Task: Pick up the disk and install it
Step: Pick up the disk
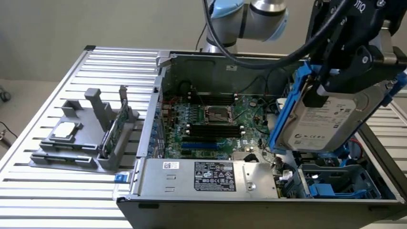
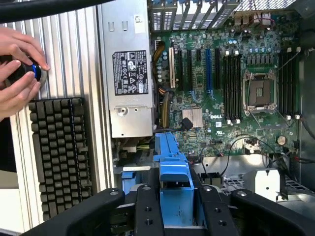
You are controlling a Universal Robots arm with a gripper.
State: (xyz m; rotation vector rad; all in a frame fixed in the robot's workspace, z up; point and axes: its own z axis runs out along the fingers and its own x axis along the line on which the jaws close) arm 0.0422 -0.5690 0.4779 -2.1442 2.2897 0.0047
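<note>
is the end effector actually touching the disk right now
Touching. In the exterior view the end effector clamps the top of the disk, which hangs tilted above the open computer case with nothing else carrying it.

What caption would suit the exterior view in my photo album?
The gripper holds the blue-framed disk, tilted, over the open computer case.

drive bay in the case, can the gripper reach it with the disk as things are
Probably yes: the gripper holds the disk above the open case, and the blue drive bay below looks uncovered.
</note>
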